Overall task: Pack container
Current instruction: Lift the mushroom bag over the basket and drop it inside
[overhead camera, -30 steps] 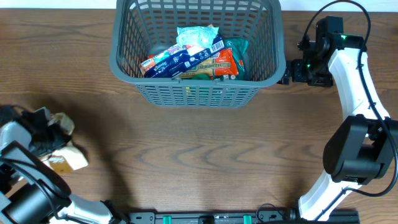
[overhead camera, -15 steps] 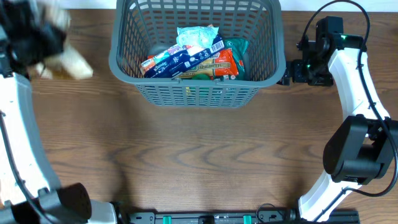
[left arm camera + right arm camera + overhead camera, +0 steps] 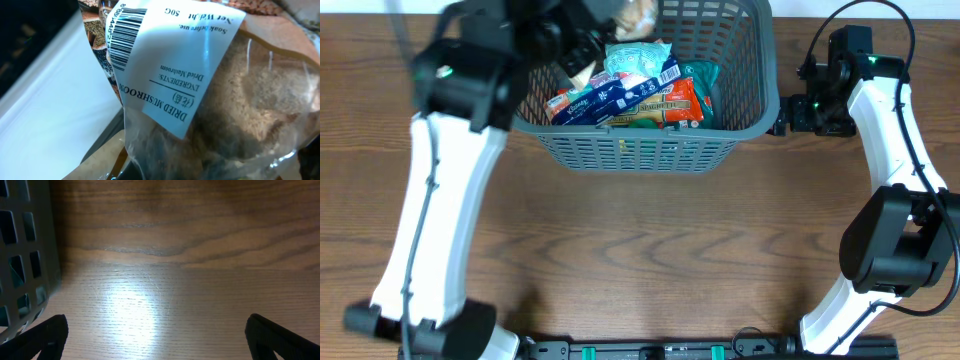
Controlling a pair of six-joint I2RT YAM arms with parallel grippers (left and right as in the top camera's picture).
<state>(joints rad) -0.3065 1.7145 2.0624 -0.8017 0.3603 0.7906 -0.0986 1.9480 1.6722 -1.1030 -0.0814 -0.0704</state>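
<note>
The container (image 3: pixel 638 150), a dark grey slotted basket, stands at the table's far middle and holds several packets. My left gripper (image 3: pixel 582 40) is over the basket's back left corner, shut on a clear bag of dried mushrooms (image 3: pixel 638 14). In the left wrist view the bag (image 3: pixel 240 90) with its white label fills the frame and hides the fingers. My right gripper (image 3: pixel 782 115) is open and empty just outside the basket's right wall. In the right wrist view its fingers (image 3: pixel 157 335) are spread wide over bare wood, with the basket wall (image 3: pixel 20 255) at the left.
Inside the basket lie a blue tissue pack (image 3: pixel 610 95), an orange packet (image 3: pixel 672 105), a pale teal bag (image 3: pixel 635 58) and a green packet (image 3: pixel 705 75). The wooden table (image 3: pixel 650 250) stretches in front of the basket.
My left arm has swung from the table's left edge up and right, carrying the mushroom bag over the basket's back left corner. The right arm has not moved.
</note>
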